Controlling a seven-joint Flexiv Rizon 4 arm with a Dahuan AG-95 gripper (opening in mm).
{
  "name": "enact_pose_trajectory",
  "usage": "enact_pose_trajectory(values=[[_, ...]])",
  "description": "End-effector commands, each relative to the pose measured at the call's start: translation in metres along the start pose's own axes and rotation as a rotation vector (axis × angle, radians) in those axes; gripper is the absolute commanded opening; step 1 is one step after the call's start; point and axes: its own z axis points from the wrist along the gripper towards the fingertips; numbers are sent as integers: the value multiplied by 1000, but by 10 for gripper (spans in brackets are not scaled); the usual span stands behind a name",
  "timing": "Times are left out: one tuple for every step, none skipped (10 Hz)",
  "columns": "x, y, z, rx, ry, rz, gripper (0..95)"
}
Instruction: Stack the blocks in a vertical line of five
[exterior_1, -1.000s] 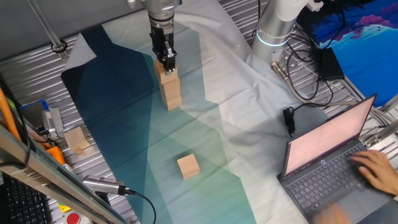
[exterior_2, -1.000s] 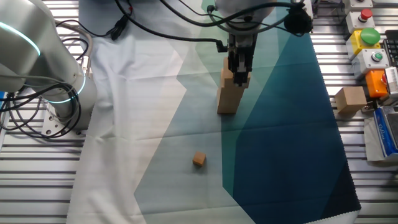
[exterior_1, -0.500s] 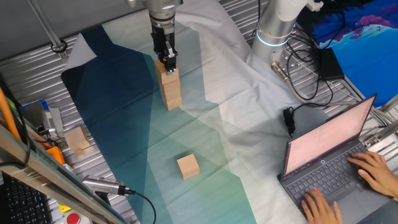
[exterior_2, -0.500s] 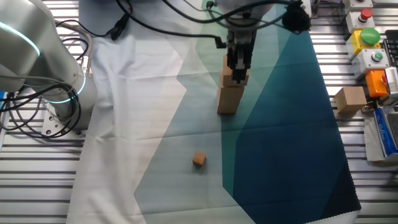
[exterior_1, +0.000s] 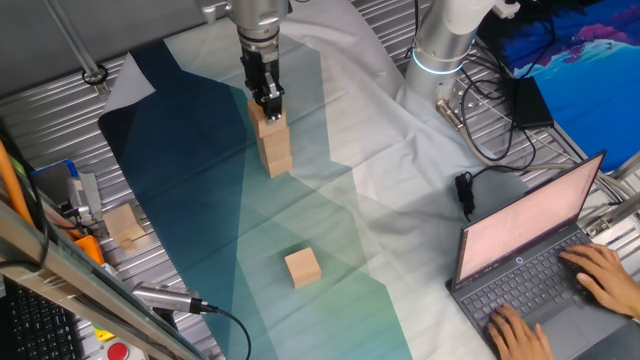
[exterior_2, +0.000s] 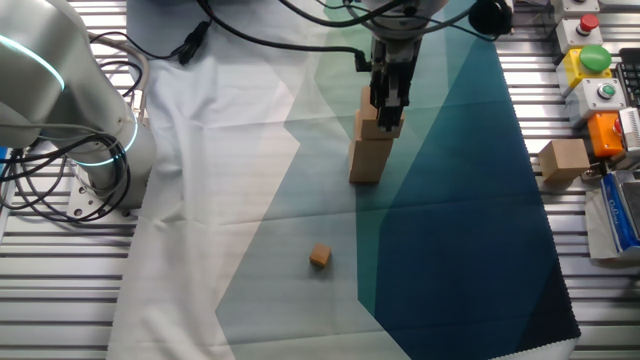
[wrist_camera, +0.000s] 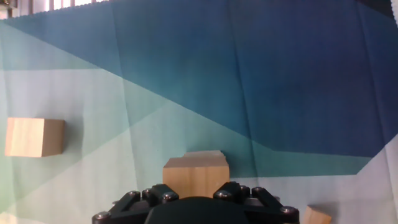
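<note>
Hovering just above the stack (exterior_1: 273, 148) — the end effector (exterior_1: 270, 103), jaw state unclear.

One fixed view looks down from high on the laptop (exterior_1: 530, 250) side, across the cloth (exterior_1: 200, 200). The other fixed view looks down from the opposite side, the button box (exterior_2: 595, 60) at its right edge. The hand view points straight down, close. All three share the cloth and the block stack (exterior_1: 272, 145).

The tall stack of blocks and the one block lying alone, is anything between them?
No. In one fixed view, only bare cloth lies between the stack and the lone block. The other fixed view shows no block-sized cube there.
</note>
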Motion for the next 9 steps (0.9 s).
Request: enact_pose_trajectory(values=[[1,0,1,1,-4,0,0],[3,0,2,1,-7,-1,0],[4,0,3,1,-9,-1,0],[5,0,3,2,-9,-2,0],[5,0,3,1,-9,-2,0],[6,0,3,2,-10,-3,0],[6,0,4,2,-9,-2,0],[6,0,4,2,-11,-2,0],[5,0,5,2,-11,-4,0]])
